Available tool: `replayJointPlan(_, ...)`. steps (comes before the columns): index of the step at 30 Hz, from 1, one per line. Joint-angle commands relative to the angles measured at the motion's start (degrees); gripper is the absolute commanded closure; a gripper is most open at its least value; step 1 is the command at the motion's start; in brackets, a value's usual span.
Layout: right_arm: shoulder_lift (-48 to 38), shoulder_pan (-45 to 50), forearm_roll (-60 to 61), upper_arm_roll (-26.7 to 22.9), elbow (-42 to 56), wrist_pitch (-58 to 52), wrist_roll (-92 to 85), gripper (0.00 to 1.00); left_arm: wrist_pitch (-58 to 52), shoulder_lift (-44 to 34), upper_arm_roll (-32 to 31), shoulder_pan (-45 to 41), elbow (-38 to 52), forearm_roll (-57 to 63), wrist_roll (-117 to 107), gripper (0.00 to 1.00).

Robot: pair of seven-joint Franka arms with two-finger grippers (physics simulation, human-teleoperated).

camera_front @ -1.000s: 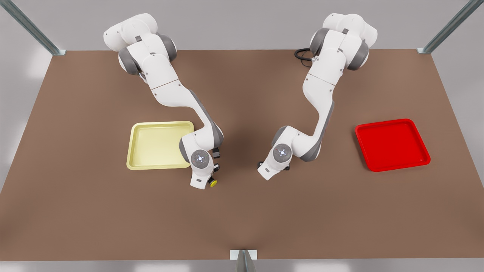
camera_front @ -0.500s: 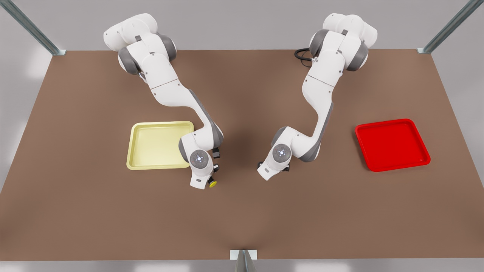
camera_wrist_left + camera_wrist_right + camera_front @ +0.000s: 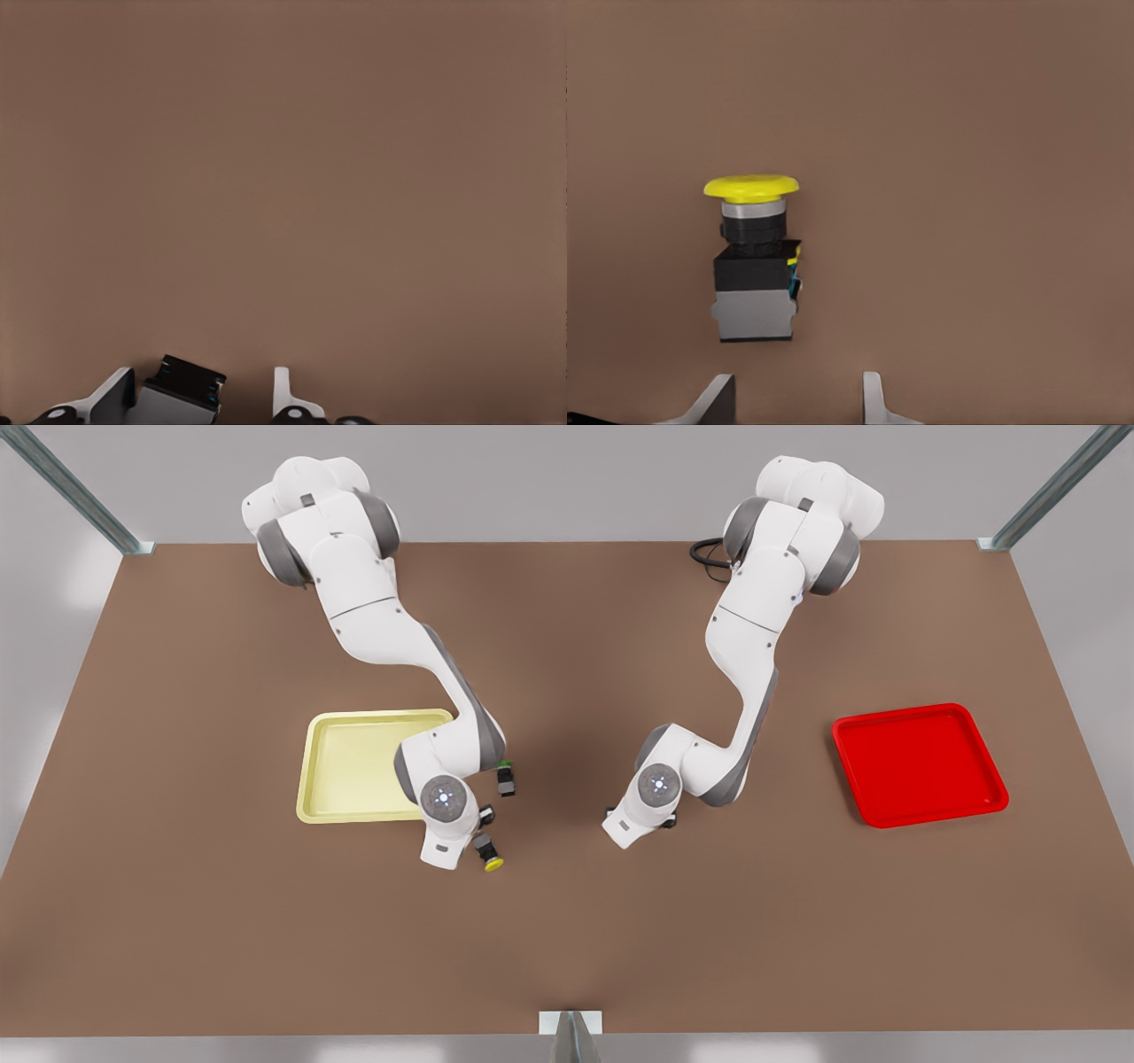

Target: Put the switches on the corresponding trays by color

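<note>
Yellow-capped switch (image 3: 490, 857) lies on the surface (image 3: 567, 939) near the pale yellow tray (image 3: 306, 779). Left wrist view: left hand (image 3: 201, 394) open astride a black-and-grey switch body (image 3: 177, 398). Right wrist view: right hand (image 3: 799, 394) open, short of that yellow-capped switch. Grasping stage, likely; it must advance, then close.

I've got the yellow-capped switch (image 3: 755, 260) lying on its side on the bare brown table (image 3: 567, 939), just off the pale yellow tray (image 3: 354, 766) and its near corner, while the red tray (image 3: 920, 763) sits flat well off toward the front view's right.
</note>
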Motion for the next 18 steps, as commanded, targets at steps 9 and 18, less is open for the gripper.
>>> replayJointPlan(9,2.78,1.34,1.24,0.06,0.74,2.57,0.09,0.00,-0.18,-0.18,0.04,0.01,0.09,0.08,0.70,0.31)
replayJointPlan(18,3.84,1.87,1.77,0.06,0.83,4.96,0.44,0.00,-0.35,-0.35,0.04,0.54,-0.17,0.25,3.78,0.30)
